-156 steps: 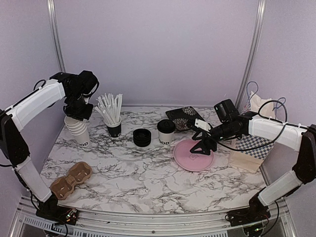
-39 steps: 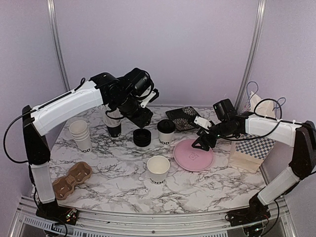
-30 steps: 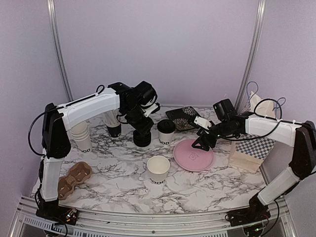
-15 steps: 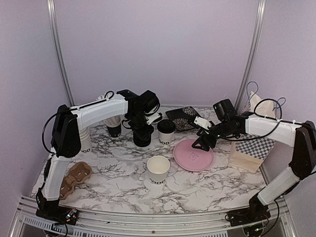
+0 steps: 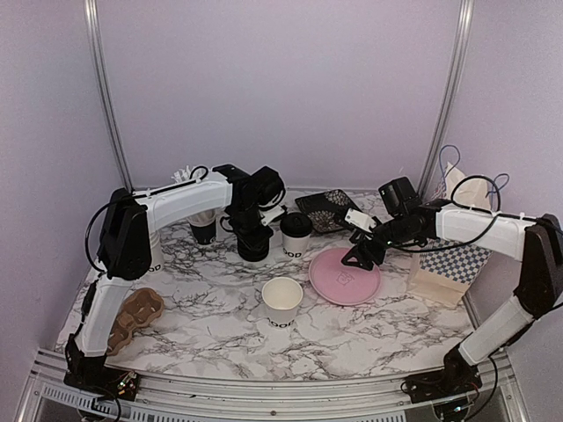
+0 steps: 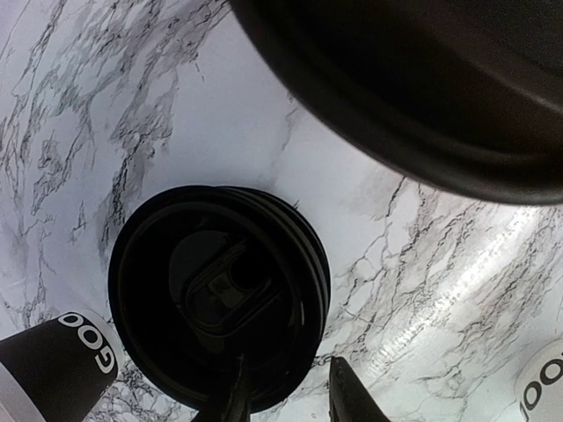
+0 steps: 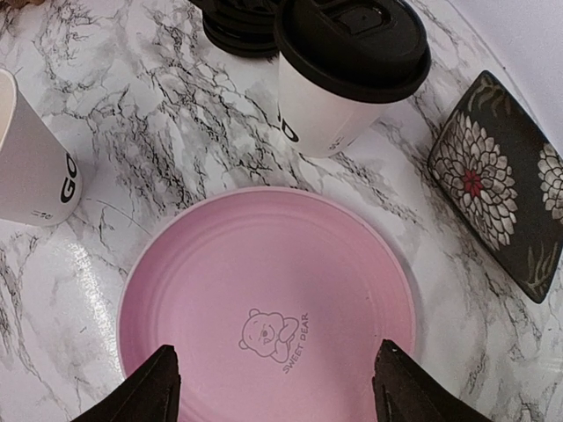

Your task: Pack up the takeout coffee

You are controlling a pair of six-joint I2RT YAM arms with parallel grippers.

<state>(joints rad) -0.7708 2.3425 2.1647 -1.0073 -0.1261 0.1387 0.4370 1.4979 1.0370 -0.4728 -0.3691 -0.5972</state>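
Left fingers [image 6: 350, 404] have opened partway astride the lid rim [image 6: 310, 272]; right fingers [image 7: 151, 397] stay open, empty.

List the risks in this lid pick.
1. The left jaws straddle the rim of the lid stack; nested lids may lift together.
2. The lidded cup stands close beside the stack; the arm could tip it.
3. A hold on the rim alone may slip.

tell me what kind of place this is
Probably a robot test booth staged as a coffee counter: plain lilac walls, a marble-look table, and a paper cup, black lids and a cup carrier.
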